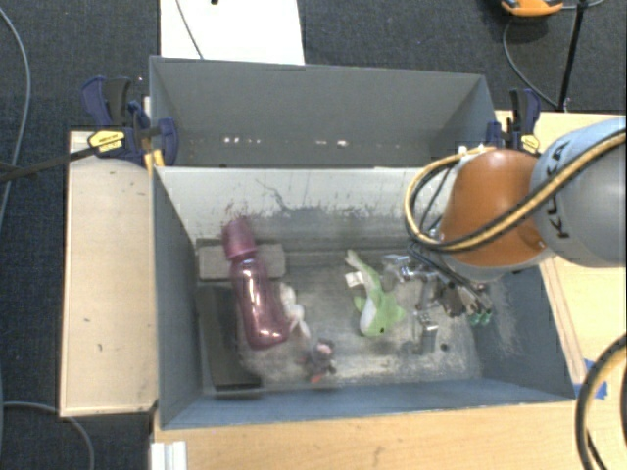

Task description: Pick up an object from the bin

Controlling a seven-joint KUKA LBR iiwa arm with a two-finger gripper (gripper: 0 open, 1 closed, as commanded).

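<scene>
1. At the left of the grey metal bin (323, 116), whose sloped walls were scuffed and scratched, you had a flat, dark rectangular slab (217, 346) lying on the floor along the left wall.
2. Just above it in the frame sat a dull grey block (211, 260) with squared edges, close to the back wall.
3. A purple bottle (255, 306) of glossy, see-through plastic lay on its side, its rounded body toward the lower frame and its narrower cap end resting against the grey block.
4. A small white lump (292, 309), soft-looking and irregular, touched the bottle's right flank.
5. A tiny dark-and-pink piece (319, 358) lay apart near the front wall, too small for you to tell its shape.
6. Right of centre lay a green and white thing (377, 311), limp and crumpled, with a pale strip trailing toward the upper left.
7. The gripper (427, 336), bare shiny metal, stood low over the floor just right of that green and white thing, the nearest item to it; you could not tell whether the claw was spread or pressed together.
8. Above it bulged the smooth, rounded orange cover (495, 209), looped by black and yellow cables (421, 199), at the frame's right.
</scene>
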